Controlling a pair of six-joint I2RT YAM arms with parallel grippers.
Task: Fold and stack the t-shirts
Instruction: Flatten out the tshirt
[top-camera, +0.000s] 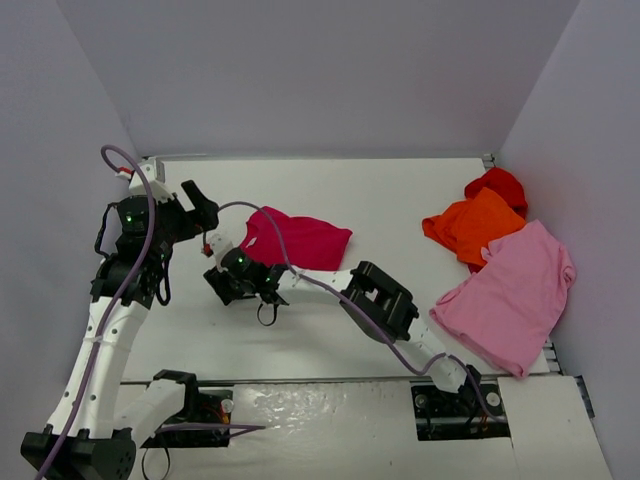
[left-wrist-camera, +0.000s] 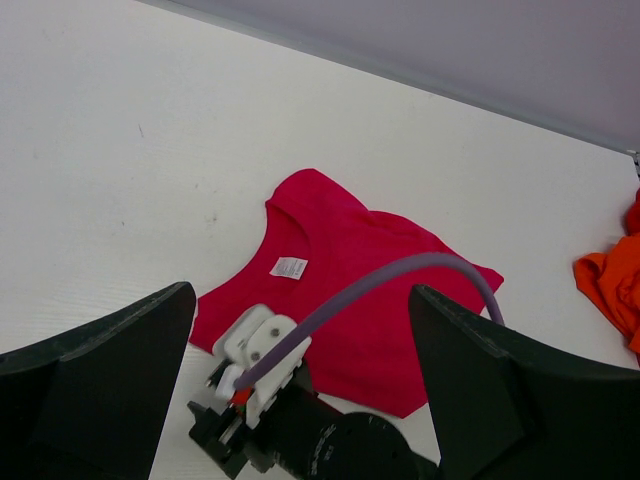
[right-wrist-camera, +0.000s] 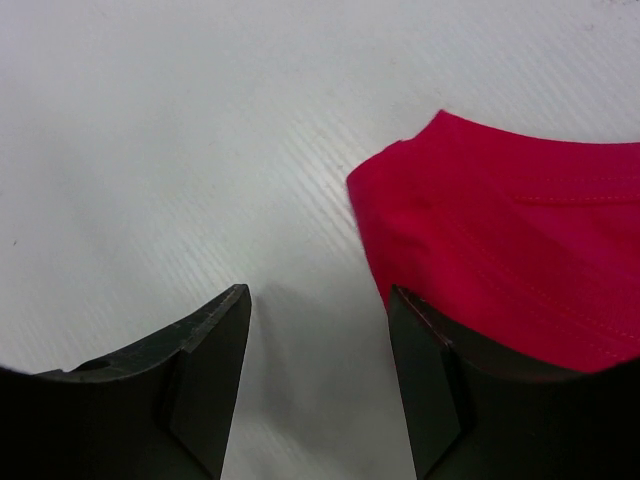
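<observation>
A crimson t-shirt (top-camera: 305, 240) lies flat on the white table, left of centre, its white label (left-wrist-camera: 288, 267) showing at the neck. My right gripper (top-camera: 220, 285) is low at its left corner. In the right wrist view it (right-wrist-camera: 318, 300) is open with bare table between its fingers, and the right finger (right-wrist-camera: 425, 370) is against the crimson shirt's (right-wrist-camera: 520, 230) edge. My left gripper (top-camera: 205, 208) hovers open above and to the left. In its own view it (left-wrist-camera: 300, 295) looks down on the shirt (left-wrist-camera: 370, 300) and the right arm's wrist (left-wrist-camera: 300, 425).
At the right side a light pink t-shirt (top-camera: 515, 290) lies spread out. An orange t-shirt (top-camera: 470, 225) and a bright red one (top-camera: 500, 185) lie crumpled behind it. A purple cable (left-wrist-camera: 400, 275) arches over the crimson shirt. Grey walls enclose the table.
</observation>
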